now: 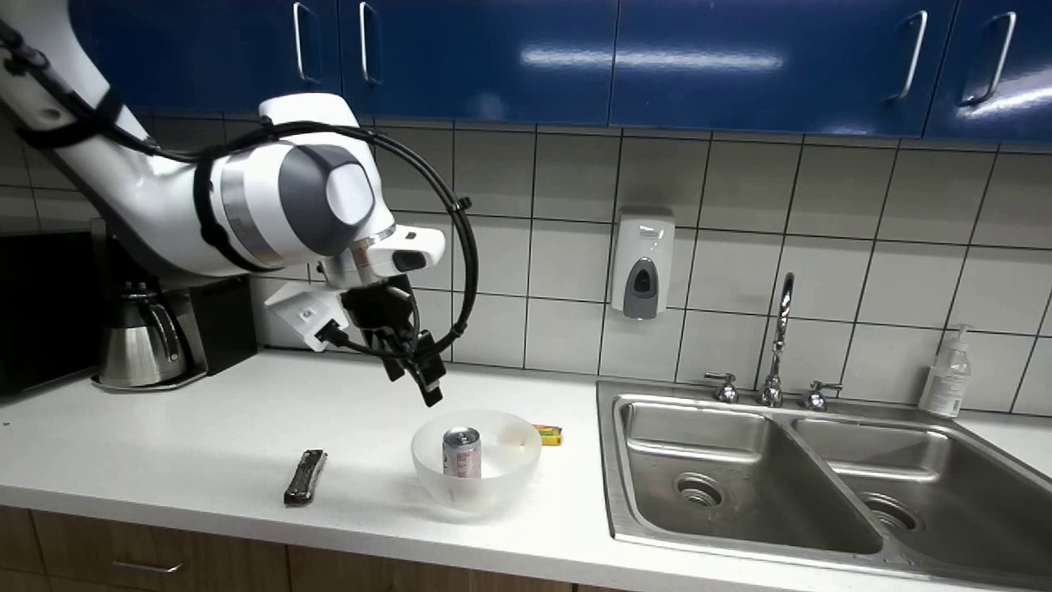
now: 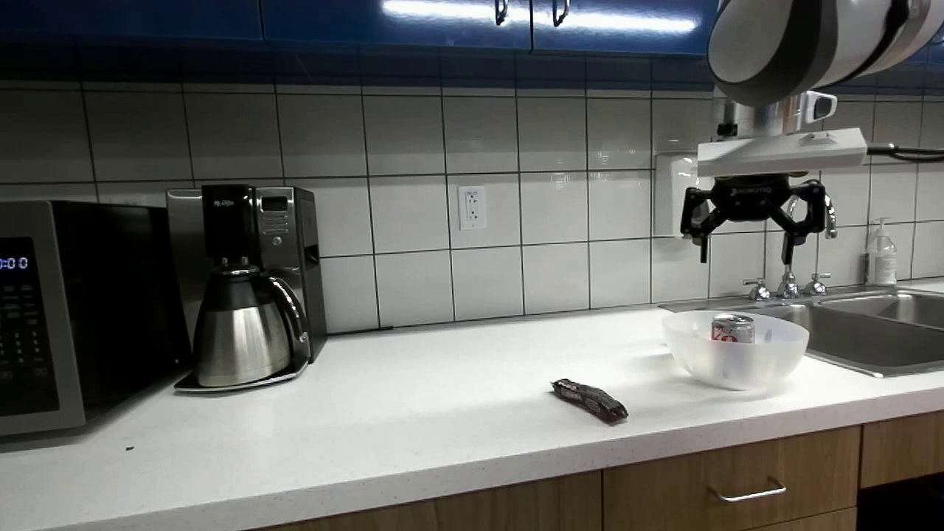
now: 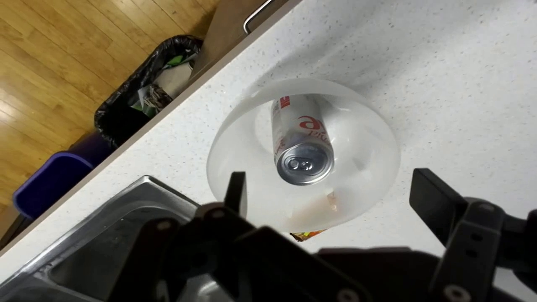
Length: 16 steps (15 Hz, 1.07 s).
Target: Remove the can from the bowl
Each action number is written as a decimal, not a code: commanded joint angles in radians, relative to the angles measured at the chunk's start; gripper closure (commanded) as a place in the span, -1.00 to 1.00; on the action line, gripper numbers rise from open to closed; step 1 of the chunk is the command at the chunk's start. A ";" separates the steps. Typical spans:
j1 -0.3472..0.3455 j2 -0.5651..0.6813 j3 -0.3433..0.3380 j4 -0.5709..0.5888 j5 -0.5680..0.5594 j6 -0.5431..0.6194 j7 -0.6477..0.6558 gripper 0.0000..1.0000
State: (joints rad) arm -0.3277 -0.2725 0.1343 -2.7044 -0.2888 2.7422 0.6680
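Note:
The silvery can (image 1: 462, 454) with reddish markings stands inside the translucent whitish bowl (image 1: 485, 495) on the counter. In an exterior view the can (image 2: 732, 329) shows its top above the rim of the bowl (image 2: 782, 354). In the wrist view the can (image 3: 302, 130) leans or stands toward the far side of the bowl (image 3: 371, 147), lid facing the camera. My gripper (image 2: 745, 259) is open and empty, above the bowl and apart from it. It shows above and behind the bowl in an exterior view (image 1: 413, 388). Its fingers are wide apart in the wrist view (image 3: 329, 184).
A dark oblong wrapper (image 1: 305, 477) lies on the counter beside the bowl. A yellow-red packet (image 1: 549, 436) lies behind the bowl. The steel sink (image 1: 612, 460) with its faucet (image 1: 772, 353) is close by. A coffee maker (image 2: 243, 317) and microwave (image 2: 96, 310) stand farther off.

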 commanded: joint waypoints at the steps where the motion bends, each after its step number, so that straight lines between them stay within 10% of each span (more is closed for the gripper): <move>1: -0.043 0.114 -0.020 0.067 -0.086 0.050 0.044 -1.00; 16: 0.189 0.423 -0.277 0.247 -0.233 0.086 0.140 -1.00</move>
State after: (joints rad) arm -0.2013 0.0946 -0.0861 -2.4948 -0.4747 2.8063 0.7485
